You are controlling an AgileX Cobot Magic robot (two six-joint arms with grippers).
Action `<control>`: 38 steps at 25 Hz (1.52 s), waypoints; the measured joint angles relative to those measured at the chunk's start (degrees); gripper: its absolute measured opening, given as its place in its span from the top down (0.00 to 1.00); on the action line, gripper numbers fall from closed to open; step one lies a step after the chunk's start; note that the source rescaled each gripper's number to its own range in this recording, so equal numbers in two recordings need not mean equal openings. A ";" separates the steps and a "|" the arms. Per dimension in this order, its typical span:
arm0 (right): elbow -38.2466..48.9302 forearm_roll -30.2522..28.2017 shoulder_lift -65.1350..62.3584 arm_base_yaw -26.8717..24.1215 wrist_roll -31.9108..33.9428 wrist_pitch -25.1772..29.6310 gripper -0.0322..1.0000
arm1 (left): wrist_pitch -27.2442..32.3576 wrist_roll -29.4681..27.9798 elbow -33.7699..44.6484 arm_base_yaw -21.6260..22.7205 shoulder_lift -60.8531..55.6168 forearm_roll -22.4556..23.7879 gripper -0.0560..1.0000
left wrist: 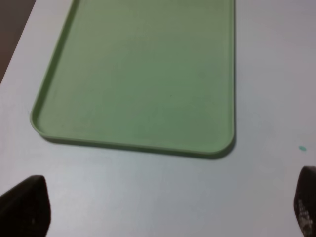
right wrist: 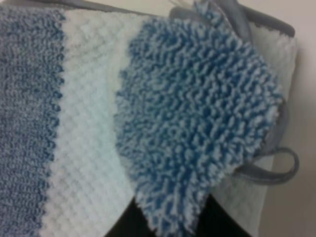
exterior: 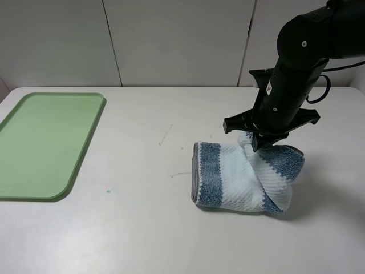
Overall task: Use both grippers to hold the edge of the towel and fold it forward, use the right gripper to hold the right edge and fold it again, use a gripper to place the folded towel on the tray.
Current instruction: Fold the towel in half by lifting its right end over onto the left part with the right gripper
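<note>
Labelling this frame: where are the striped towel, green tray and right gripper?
Blue-and-white striped waffle-weave towel (exterior: 228,174), high exterior view, its white middle band.
Pale-green plastic rectangular tray (exterior: 45,142), high exterior view, its bare floor.
Black right gripper (exterior: 255,142), high exterior view, between its jaws pinching the towel.

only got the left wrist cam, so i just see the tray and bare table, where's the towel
Observer: The towel lies on the table right of the tray, well apart from it, and looks doubled over.
Operator: is the right gripper on it
Observer: Yes. The right gripper is shut on the towel's right side, holding that part raised above the towel's middle.
Operator: can't see the tray's far end, anything there
Observer: No, the high view shows the whole tray bare.
</note>
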 joint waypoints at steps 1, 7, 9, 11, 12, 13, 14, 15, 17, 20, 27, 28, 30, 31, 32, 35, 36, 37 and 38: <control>0.00 0.17 0.00 0.00 0.14 -0.25 0.90 | 0.00 0.00 0.00 0.00 0.00 0.00 0.01; 0.00 6.77 0.00 0.05 0.29 -2.83 0.25 | 0.00 0.00 0.00 0.00 0.00 0.00 0.01; 0.00 8.49 0.00 0.05 -2.17 -3.23 0.09 | 0.00 0.00 0.00 0.00 0.00 0.00 0.01; 0.00 10.34 0.00 0.05 -4.24 -4.27 0.03 | 0.00 -0.05 0.00 0.00 0.00 0.00 0.01; 0.00 10.95 0.00 0.05 -4.64 -4.76 0.02 | 0.00 -0.02 0.00 0.00 0.00 0.00 0.01; 0.00 11.23 0.00 0.05 -4.97 -5.31 0.01 | 0.00 -0.02 0.00 0.00 0.00 0.00 0.01; -0.05 11.61 0.00 0.06 -5.09 -5.99 0.01 | 0.00 -0.02 0.00 0.00 0.00 0.00 0.01; -0.22 12.09 0.00 0.11 -5.18 -6.45 0.00 | 0.00 -0.02 0.00 0.00 0.00 0.00 0.01; -1.38 12.77 0.01 0.17 -5.18 -6.72 0.00 | 0.00 -0.02 0.00 0.00 0.00 0.00 0.01; -4.27 13.24 0.06 0.17 -5.50 -6.31 0.00 | 0.00 -0.02 0.00 0.00 0.00 0.00 0.01; -9.79 9.08 -0.22 0.17 -8.21 3.02 0.00 | 0.00 -0.02 0.00 0.00 0.00 0.00 0.01; -9.79 7.59 -0.61 0.17 -8.26 4.78 0.00 | 0.00 -0.02 0.00 0.00 0.00 0.00 0.01; -9.82 4.36 -1.57 0.17 -8.38 8.37 0.00 | 0.00 -0.02 0.00 0.00 0.00 0.00 0.01; -9.86 2.69 -2.03 0.17 -8.33 10.02 0.00 | 0.00 -0.02 0.00 0.00 0.00 0.00 0.01; -9.88 0.49 -2.48 0.17 -8.04 12.05 0.00 | 0.00 -0.02 0.00 0.00 0.00 0.00 0.01; -9.92 -5.26 -3.18 -0.69 -7.01 18.35 0.00 | 0.00 -0.02 0.00 0.00 0.00 0.00 0.01; -9.86 -6.72 -3.17 -1.29 -6.89 20.01 0.00 | 0.00 -0.02 0.00 0.00 0.00 0.00 0.01; -9.59 -7.80 -3.19 -2.04 -6.84 20.86 0.00 | 0.00 -0.02 0.00 0.00 0.00 0.00 0.01; -9.00 -8.42 -3.31 -2.90 -6.77 21.25 0.00 | 0.00 -0.02 0.00 0.00 0.00 0.00 0.01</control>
